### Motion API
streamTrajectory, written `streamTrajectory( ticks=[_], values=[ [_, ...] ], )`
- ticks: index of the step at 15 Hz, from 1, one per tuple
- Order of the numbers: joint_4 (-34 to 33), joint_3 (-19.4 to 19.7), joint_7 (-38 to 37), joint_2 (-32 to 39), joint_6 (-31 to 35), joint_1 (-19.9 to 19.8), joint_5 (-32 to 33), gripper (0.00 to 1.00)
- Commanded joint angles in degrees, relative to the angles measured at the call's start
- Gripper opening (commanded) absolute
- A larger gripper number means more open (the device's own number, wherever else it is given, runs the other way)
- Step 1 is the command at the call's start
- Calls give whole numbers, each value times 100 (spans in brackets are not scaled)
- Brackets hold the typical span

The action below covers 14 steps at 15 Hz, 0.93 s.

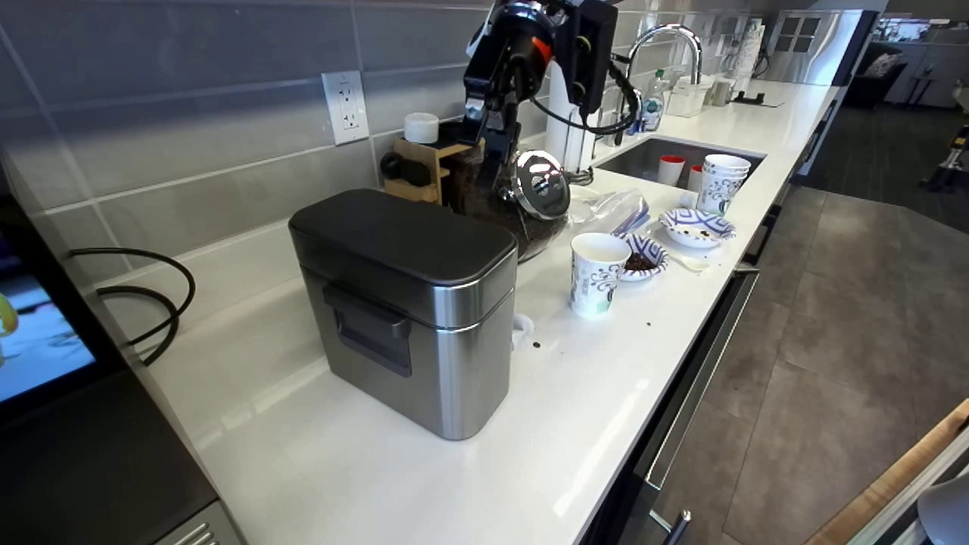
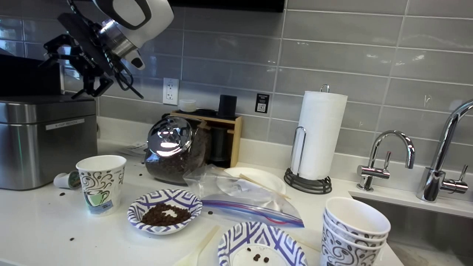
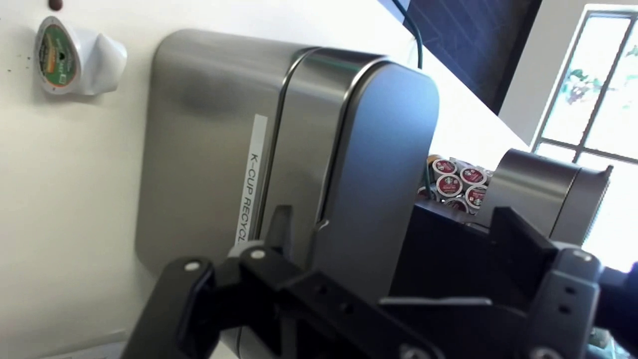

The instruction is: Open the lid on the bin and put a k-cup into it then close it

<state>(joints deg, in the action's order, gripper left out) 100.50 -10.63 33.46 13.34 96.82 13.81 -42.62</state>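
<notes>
Bin (image 1: 424,333), boxy and brushed-steel, stands upright on the white worktop (image 1: 560,424) with its dark grey lid (image 1: 401,231) down flat across the top. In the wrist view a white label (image 3: 252,169) on the bin's face reads "K-CUP RECYCL", the last of it hidden behind the tool (image 3: 394,227). The tool hangs over the worktop near the lid but apart from it, fingers spread wide, holding nothing. Just beside the labelled face lies the k-cup (image 3: 94,62), on its side, its green foil end turned away from the bin. In both exterior views a paper cup (image 2: 101,184) stands upright near the k-cup, and next to it sits a patterned bowl (image 2: 184,197) of small dark pieces. Behind the bowl is a tilted glass jar (image 2: 175,159) with a chrome cap; a clear plastic bag (image 2: 240,195) lies just beside. A paper towel roll (image 2: 321,136) stands by the tiled wall (image 2: 332,55), and a stack of paper cups (image 2: 353,240) beside the sink (image 2: 425,221).
</notes>
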Motion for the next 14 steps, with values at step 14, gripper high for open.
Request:
streamTrajectory(
  ticks=[14],
  values=[
    [107,-300,-497,385,781,-107,-786,100]
  ],
)
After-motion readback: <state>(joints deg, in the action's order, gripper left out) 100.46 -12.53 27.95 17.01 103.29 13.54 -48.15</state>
